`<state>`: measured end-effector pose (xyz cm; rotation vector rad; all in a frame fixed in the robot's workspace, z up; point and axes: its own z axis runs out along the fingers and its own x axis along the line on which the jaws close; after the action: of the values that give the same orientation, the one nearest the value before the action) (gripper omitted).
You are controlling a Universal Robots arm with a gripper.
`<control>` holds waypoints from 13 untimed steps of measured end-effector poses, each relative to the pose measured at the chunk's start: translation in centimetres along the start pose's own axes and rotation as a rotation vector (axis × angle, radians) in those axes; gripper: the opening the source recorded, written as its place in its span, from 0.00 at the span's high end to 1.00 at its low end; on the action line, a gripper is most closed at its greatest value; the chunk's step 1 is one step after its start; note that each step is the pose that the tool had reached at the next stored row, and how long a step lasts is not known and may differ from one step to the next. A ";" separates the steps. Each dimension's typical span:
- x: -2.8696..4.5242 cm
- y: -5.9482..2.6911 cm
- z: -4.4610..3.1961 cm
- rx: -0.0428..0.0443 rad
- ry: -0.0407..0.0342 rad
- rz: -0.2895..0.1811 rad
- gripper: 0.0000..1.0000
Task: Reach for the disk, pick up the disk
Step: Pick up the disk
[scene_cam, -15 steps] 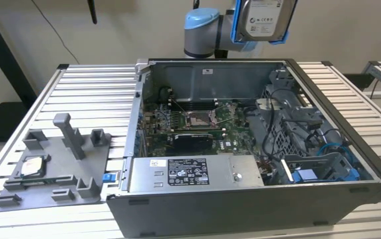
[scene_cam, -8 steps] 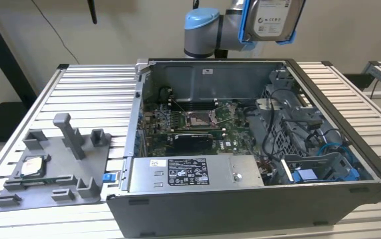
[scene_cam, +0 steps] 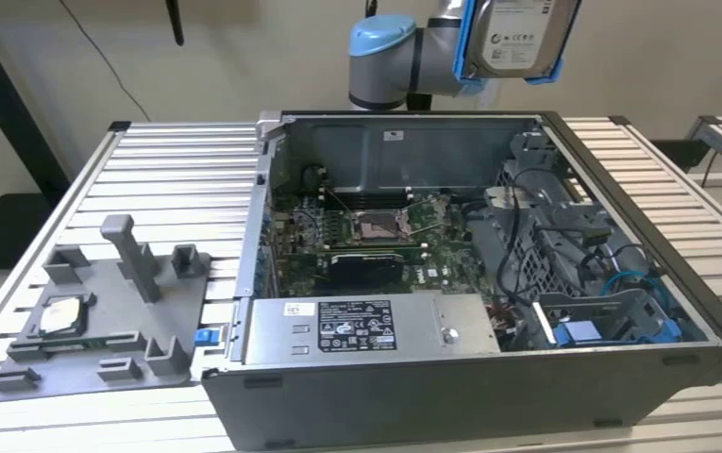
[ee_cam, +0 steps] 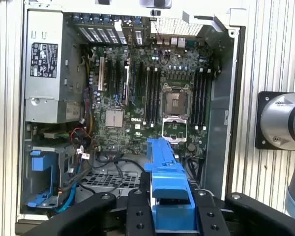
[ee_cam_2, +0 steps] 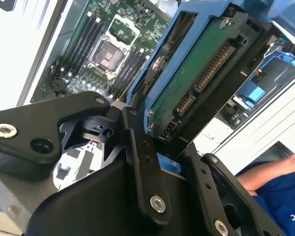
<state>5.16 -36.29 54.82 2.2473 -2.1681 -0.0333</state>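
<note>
High above the open PC case [scene_cam: 487,283], end effector [ee_cam_2: 157,147] pinches the disk [scene_cam: 521,38] (blue rails incl.), clear of everything.

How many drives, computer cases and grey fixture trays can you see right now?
Drives: 1, the disk in blue rails, held by the gripper above the case.
Open computer cases: 1.
Grey fixture trays: 1.
Total: 3.

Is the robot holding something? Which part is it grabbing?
Yes. The gripper holds the disk, lifted high above the open computer case. Its black fingers clamp the blue plastic frame at one end of the disk.
</note>
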 end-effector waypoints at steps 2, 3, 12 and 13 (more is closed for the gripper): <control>0.00 -0.06 0.00 0.0000 0.0000 0.000 1.00; 0.00 -0.09 0.00 0.0000 0.0000 0.000 1.00; 0.49 -0.12 -0.01 0.0000 0.0000 0.000 1.00; 0.63 -0.12 -0.01 0.0000 0.0000 0.000 1.00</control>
<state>5.30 -36.91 54.82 2.2472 -2.1681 -0.0332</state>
